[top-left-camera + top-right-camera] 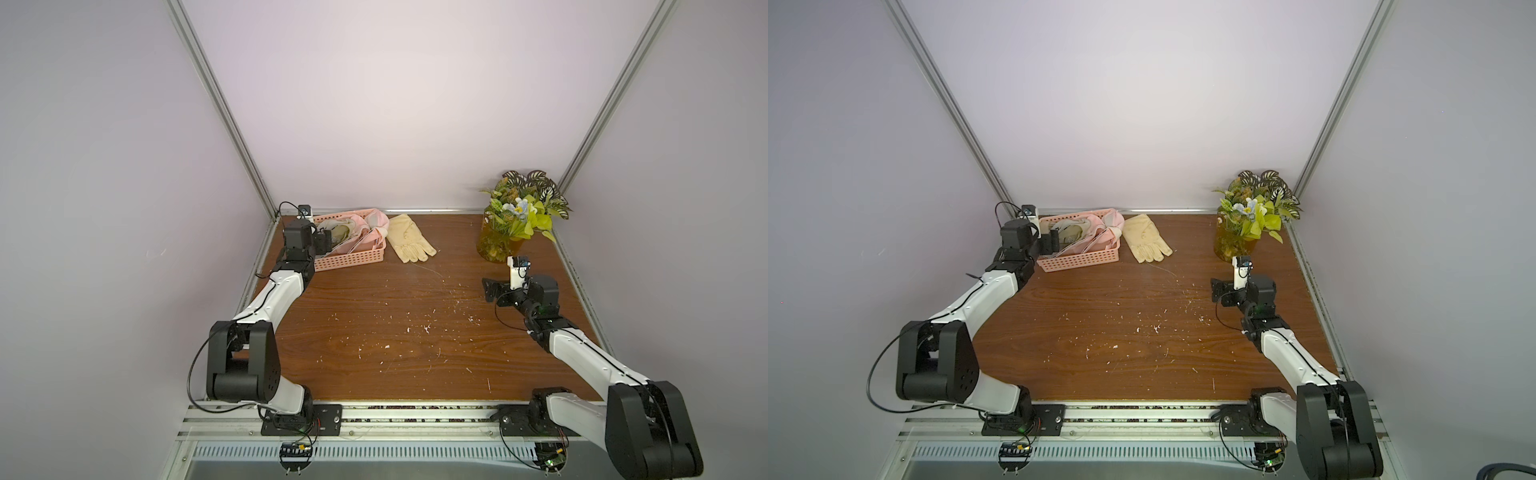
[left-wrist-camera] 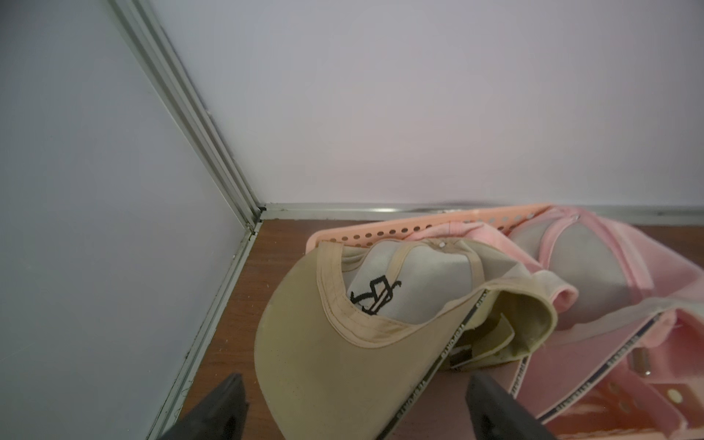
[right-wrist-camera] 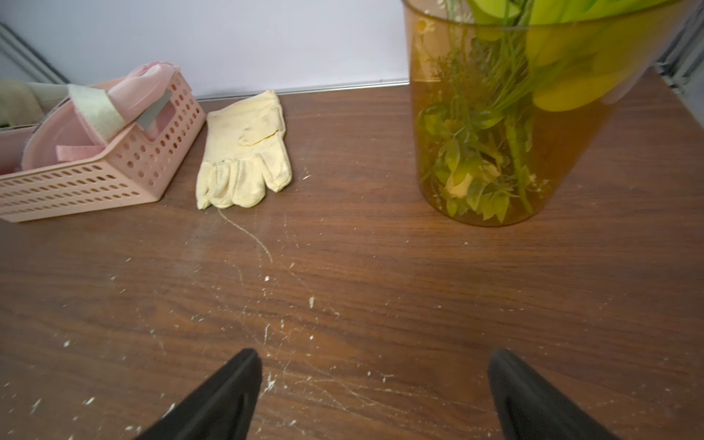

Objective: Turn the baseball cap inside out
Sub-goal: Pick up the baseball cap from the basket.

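In both top views we found the tan fabric baseball cap [image 1: 338,230] lying in a pink perforated plastic basket [image 1: 349,259] at the far left corner of the brown wooden table [image 1: 374,324], beside a pink fabric cap [image 1: 374,224]. The left gripper [image 1: 322,242] stood at the basket's left end. A cream work glove [image 1: 409,243] lay just beside the basket. The right gripper [image 1: 492,289] hovered near an amber translucent vase of artificial greenery [image 1: 496,245].

In the left wrist view, the left gripper [image 2: 356,377] was spread open. Its black fingers [image 2: 228,404] flanked the tan cap's brim, apparently clear of it. The cap lay underside up, with its white lining showing.

In the right wrist view, the right gripper [image 3: 375,352] stood wide open above the scuffed tabletop, holding nothing.
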Available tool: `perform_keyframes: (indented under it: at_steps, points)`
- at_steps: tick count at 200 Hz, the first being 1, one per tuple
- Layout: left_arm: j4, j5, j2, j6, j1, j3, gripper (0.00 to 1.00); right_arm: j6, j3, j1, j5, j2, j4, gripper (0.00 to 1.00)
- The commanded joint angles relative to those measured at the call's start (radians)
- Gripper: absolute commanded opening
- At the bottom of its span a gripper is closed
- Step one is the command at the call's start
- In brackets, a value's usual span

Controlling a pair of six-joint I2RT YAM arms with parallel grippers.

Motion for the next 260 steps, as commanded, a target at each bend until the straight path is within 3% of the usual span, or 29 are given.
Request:
perform_keyframes:
  at_steps: [1,39,80,91,142,176,220,260]
  points:
    - [-0.189,0.038,0.066,0.087,-0.004,0.095,0.87,-0.011,0.047,0.007,-0.065,-0.019,-0.034,1.0]
    - [-0.251,0.066,0.178,0.109,-0.004,0.222,0.73,-0.012,0.052,0.008,-0.064,-0.017,-0.037,1.0]
    - [-0.273,0.105,0.237,0.131,-0.008,0.268,0.36,-0.011,0.057,0.007,-0.054,-0.01,-0.043,1.0]
    - [-0.272,0.109,0.24,0.146,-0.012,0.272,0.32,-0.009,0.062,0.007,-0.053,-0.008,-0.049,1.0]
    - [-0.262,-0.013,0.205,0.204,-0.059,0.303,0.07,-0.008,0.073,0.008,-0.053,-0.029,-0.072,1.0]
    - [-0.292,-0.089,0.141,0.193,-0.085,0.348,0.04,0.013,0.093,0.009,-0.06,-0.067,-0.091,1.0]
    - [-0.357,-0.078,0.019,0.132,-0.14,0.381,0.03,0.044,0.137,0.01,-0.185,-0.109,-0.097,1.0]
    - [-0.437,0.12,-0.07,0.042,-0.212,0.37,0.01,0.043,0.192,0.039,-0.36,-0.124,-0.107,0.98]
